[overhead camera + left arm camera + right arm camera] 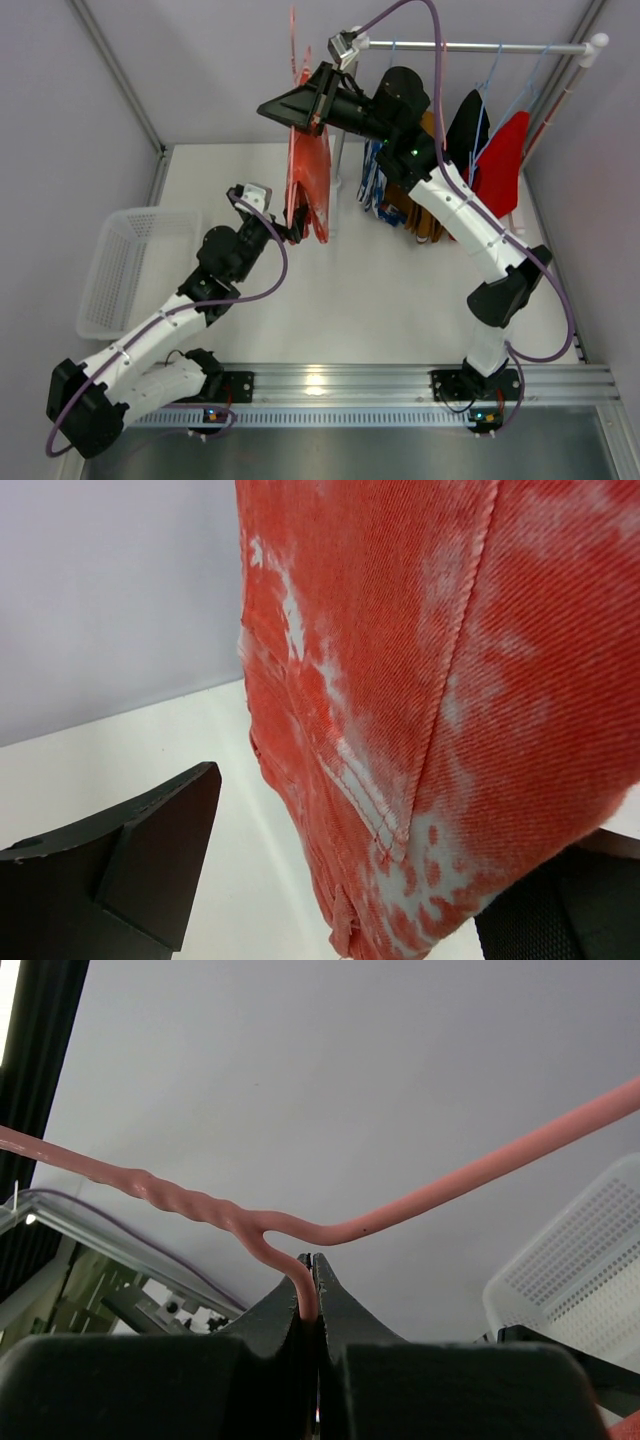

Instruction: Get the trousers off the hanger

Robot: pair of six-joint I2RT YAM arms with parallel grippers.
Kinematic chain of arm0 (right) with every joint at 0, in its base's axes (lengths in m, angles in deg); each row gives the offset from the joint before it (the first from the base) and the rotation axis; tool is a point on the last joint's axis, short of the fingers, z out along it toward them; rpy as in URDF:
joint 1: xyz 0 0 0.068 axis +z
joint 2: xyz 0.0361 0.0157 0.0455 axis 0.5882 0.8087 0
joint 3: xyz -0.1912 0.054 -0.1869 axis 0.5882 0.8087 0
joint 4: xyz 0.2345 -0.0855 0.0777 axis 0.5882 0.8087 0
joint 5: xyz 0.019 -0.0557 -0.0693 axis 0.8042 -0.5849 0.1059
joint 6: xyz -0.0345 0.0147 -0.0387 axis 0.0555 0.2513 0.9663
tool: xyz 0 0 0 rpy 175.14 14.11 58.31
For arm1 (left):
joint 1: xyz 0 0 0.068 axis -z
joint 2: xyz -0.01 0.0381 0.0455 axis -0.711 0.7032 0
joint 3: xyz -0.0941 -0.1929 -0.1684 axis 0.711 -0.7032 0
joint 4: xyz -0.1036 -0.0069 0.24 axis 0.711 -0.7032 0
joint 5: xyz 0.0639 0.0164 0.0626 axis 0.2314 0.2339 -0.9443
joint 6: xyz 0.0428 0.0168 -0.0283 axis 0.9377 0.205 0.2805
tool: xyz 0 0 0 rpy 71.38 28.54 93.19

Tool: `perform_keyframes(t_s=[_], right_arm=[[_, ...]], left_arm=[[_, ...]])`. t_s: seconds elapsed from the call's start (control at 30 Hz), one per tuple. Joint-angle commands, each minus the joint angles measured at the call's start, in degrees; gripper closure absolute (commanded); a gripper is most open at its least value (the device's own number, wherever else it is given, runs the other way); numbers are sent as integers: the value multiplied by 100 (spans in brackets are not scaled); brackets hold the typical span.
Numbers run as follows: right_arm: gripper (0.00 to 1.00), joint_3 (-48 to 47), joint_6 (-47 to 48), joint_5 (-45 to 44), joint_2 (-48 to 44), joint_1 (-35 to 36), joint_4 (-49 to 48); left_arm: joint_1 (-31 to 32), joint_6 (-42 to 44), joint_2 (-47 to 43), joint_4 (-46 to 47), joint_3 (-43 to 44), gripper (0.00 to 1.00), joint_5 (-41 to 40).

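Right jaws were clamped on the hanger [340, 1230]; left jaws stood apart.
Trousers [420, 680] partly hid one left finger [565, 910].

White tabletop [380, 300], matte, w/ pale grey-lilac walls [200, 70] on 3 sides. Metal corner posts [115, 75] run diag. at back L & R. White clothes rail [460, 46] across back R. White mesh basket [100, 280] at L edge. Alu. extrusion [340, 380] along near edge w/ bright light glare; grey sheet [350, 450] below it.
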Motion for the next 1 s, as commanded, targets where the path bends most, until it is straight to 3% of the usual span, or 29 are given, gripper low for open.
perform_keyframes(t_s=[0.0, 0.27, 0.53, 0.67, 0.7, 0.8, 0.97], right_arm=[[100, -285, -25, 118, -300, 146, -1147], [100, -373, 28, 56, -247, 252, -1094], [100, -365, 54, 100, -247, 313, -1041], [100, -250, 63, 170, -317, 304, -1050], [100, -233, 80, 171, -335, 278, -1041], [100, -171, 124, 197, -396, 243, -997], [100, 22, 177, 241, -528, 58, -962]], left_arm=[[18, 198, 41, 718, 270, 5, -38], [18, 190, 102, 754, 384, 1, 480], [10, 128, 217, 710, 726, 5, 112], [1, 181, 147, 622, 867, 27, -28], [1, 190, 120, 613, 894, 42, -89], [-25, 225, 24, 525, 1043, 67, -160], [-96, 163, -178, 279, 1166, 91, -108]])
